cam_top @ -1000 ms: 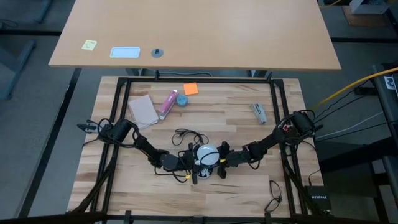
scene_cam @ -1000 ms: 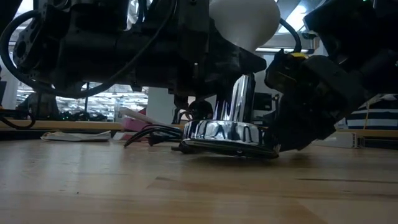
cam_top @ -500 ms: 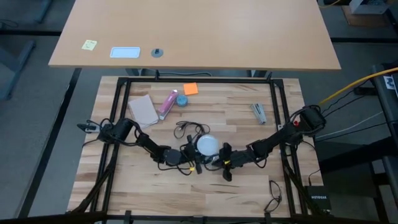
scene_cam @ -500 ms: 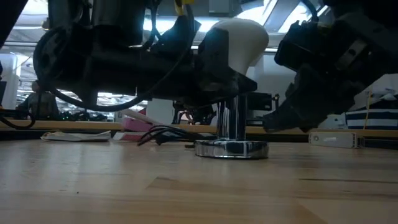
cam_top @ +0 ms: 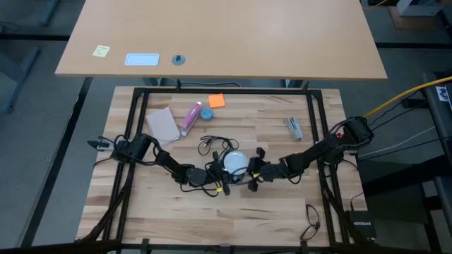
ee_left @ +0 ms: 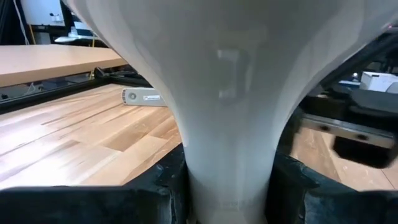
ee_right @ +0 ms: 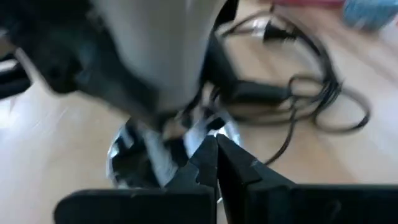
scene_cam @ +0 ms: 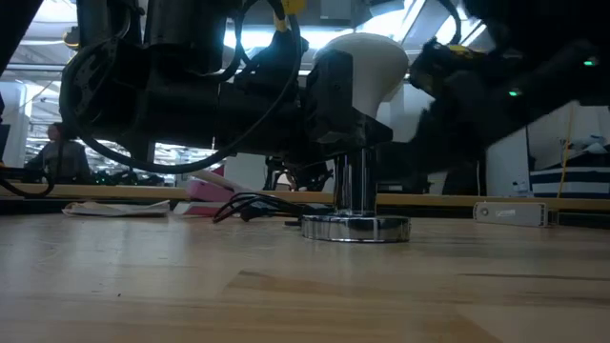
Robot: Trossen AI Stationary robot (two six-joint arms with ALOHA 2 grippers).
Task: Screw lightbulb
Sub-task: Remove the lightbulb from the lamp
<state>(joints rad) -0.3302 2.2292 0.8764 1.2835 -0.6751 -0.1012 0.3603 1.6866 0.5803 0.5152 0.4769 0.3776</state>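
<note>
Pale wood table [cam_top: 176,212] under both my arms, which meet near its middle. My left gripper [cam_top: 215,172] is clenched round the narrow neck of the lightbulb [scene_cam: 367,62], and I see the bulb standing upright over the chrome lamp base [scene_cam: 355,227], whose black cord [cam_top: 212,149] loops behind. My right gripper [cam_top: 254,174] sits just beside the base, fingers pressed together, grasping nothing

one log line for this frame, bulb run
step: screwing bulb | left gripper: shut on bulb neck, over lamp base | right gripper: shut, beside base, holding nothing | base: flat on table
</note>
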